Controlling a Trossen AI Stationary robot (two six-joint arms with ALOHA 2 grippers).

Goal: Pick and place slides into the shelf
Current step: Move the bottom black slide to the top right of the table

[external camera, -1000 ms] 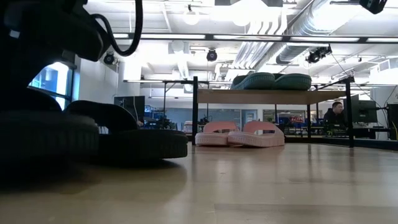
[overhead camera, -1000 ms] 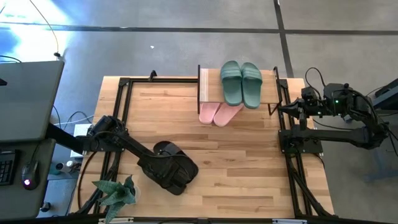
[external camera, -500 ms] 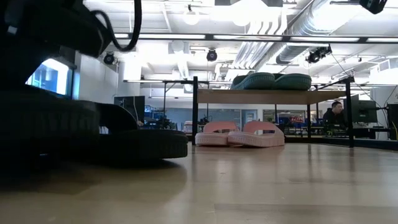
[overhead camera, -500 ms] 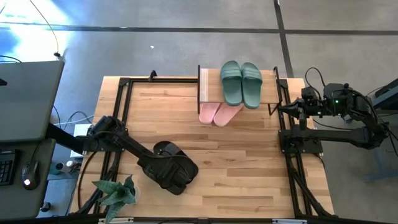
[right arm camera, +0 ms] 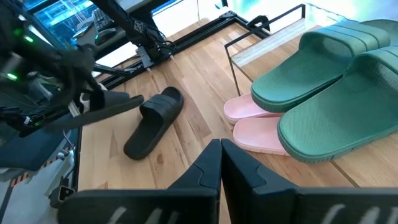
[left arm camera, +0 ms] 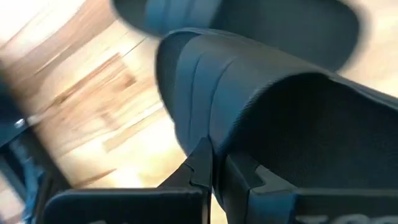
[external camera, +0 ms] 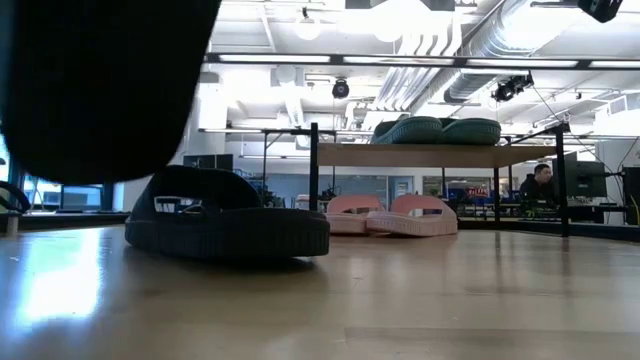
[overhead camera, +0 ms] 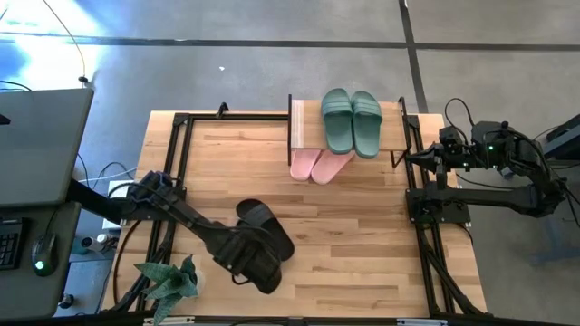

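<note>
Where both black slides lay together under the left gripper (overhead camera: pixel 256 269) a second ago, one black slide (left arm camera: pixel 292 112) now hangs lifted, its strap pinched in the shut fingers; the other black slide (overhead camera: pixel 265 228) rests on the table (overhead camera: pixel 362 244) just beyond them; no writing is readable; the low view shows the pink slides (external camera: pixel 390 214) under the shelf (external camera: pixel 430 155), green slides (overhead camera: pixel 351 120) on top; the right gripper (right arm camera: pixel 221 163) waits closed, empty, beside the shelf.

bright overhead light, blurred left wrist view
</note>
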